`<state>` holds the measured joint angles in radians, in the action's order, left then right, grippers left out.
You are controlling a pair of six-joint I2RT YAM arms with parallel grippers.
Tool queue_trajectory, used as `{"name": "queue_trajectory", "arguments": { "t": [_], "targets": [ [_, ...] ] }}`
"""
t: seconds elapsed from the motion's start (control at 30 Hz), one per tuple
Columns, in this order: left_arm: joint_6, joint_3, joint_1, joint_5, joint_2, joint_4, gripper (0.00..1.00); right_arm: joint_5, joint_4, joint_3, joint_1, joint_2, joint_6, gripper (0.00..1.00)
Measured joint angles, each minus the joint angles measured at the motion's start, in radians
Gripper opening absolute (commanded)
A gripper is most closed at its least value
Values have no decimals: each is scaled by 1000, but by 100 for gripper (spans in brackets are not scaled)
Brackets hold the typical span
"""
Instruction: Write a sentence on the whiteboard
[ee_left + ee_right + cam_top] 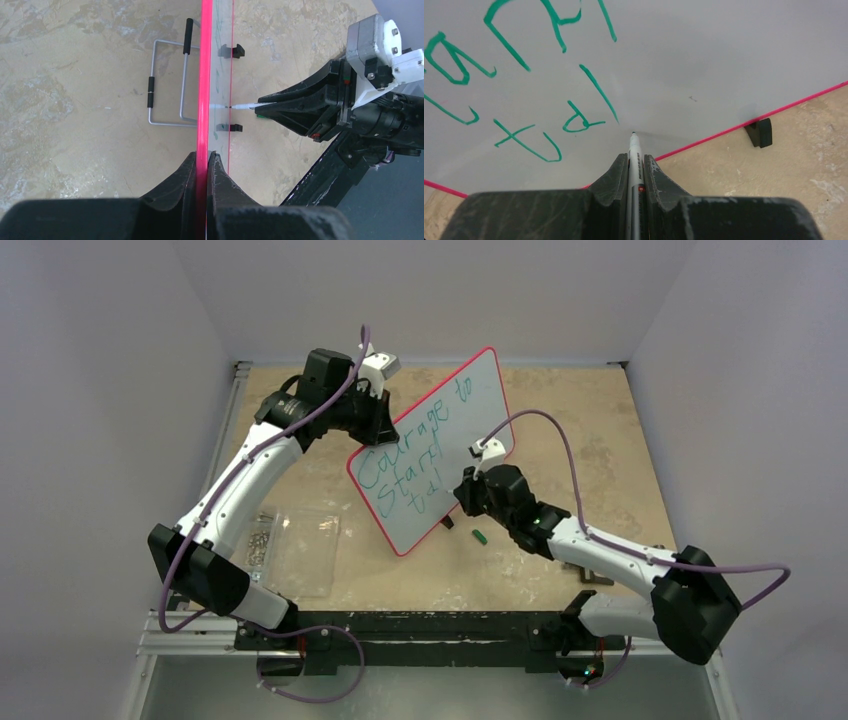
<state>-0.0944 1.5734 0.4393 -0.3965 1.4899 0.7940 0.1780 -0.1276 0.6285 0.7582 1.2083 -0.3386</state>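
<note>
**Board braced on edge, pen tip at the last stroke**

The right gripper (636, 159) is clenching a marker (633, 147) between its fingers. The nib is poking just past their tips and seems to be touching the whiteboard (724, 55), directly below the final green stroke of the sentence (599, 95). The rest of the writing is spreading up and to the left of those fingers. The left gripper (202, 162) is pinching the board's pink rim, which is running straight out ahead of its fingertips. It looks to be propping the board tilted, steadying the face against the pen's push.
</note>
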Motion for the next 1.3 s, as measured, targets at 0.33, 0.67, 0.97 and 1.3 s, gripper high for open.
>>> {"name": "queue_trajectory", "arguments": {
  "t": [0.33,0.67,0.97,1.3],
  "targets": [
    [0,0,0,0,-1,0,0,53,29,111,0,6,34,0],
    [0,0,0,0,-2,1,0,72,37,158,-14,-18,46,0],
    [0,0,0,1,-4,4,0,67,21,172,-26,22,45,0],
    [0,0,0,5,-5,4,0,66,-2,129,-28,21,41,0]
  ]
}}
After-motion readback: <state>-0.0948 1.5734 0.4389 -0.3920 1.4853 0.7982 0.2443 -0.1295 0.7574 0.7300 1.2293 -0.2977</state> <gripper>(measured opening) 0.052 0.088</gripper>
